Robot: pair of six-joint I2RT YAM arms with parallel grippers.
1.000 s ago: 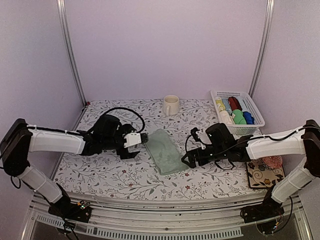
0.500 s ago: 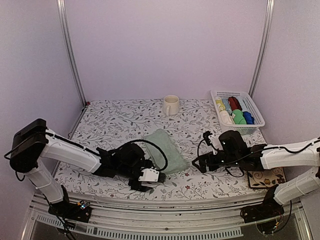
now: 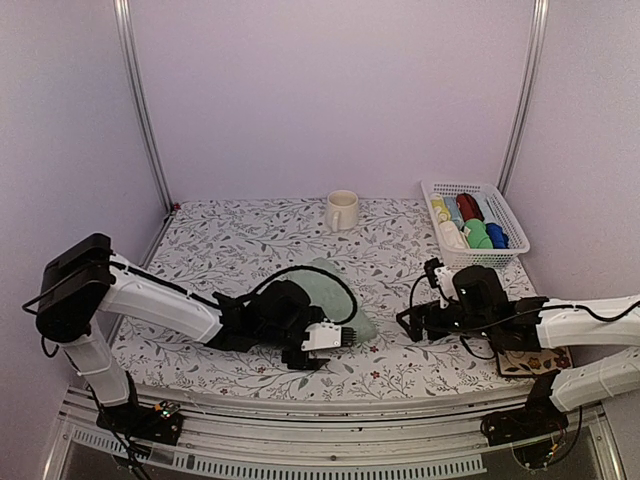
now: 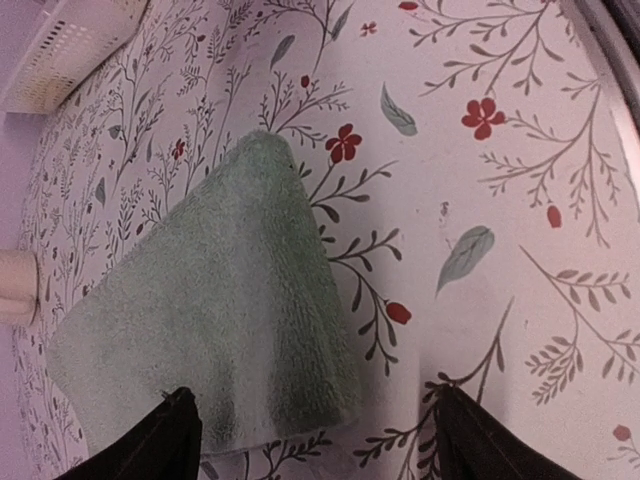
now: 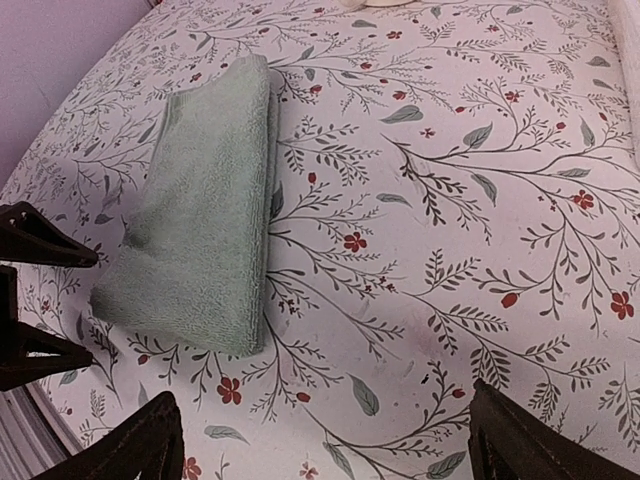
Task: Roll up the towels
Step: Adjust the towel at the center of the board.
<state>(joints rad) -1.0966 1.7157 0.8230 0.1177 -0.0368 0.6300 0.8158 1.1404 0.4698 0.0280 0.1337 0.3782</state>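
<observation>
One pale sage green towel (image 3: 362, 325) lies folded flat in the middle of the floral table, partly hidden under my left arm in the top view. My left gripper (image 4: 315, 425) stands open at the towel's (image 4: 220, 320) near end. One finger is over the cloth and the other over bare table beside it. In the top view that gripper (image 3: 335, 340) sits by the table's front edge. My right gripper (image 5: 325, 435) is open and holds nothing, a short way right of the towel (image 5: 205, 210). In the top view it (image 3: 415, 322) is low over the table.
A cream mug (image 3: 341, 211) stands at the back centre. At the back right stands a white basket (image 3: 470, 186) holding several rolled cloths. A patterned mat (image 3: 530, 350) lies at the front right, under my right arm. The left fingers (image 5: 30, 245) show at the right wrist view's left edge.
My left arm swung from the towel's left side round to its near end and its jaws narrowed a little. The right gripper drew back to the right, away from the towel.
</observation>
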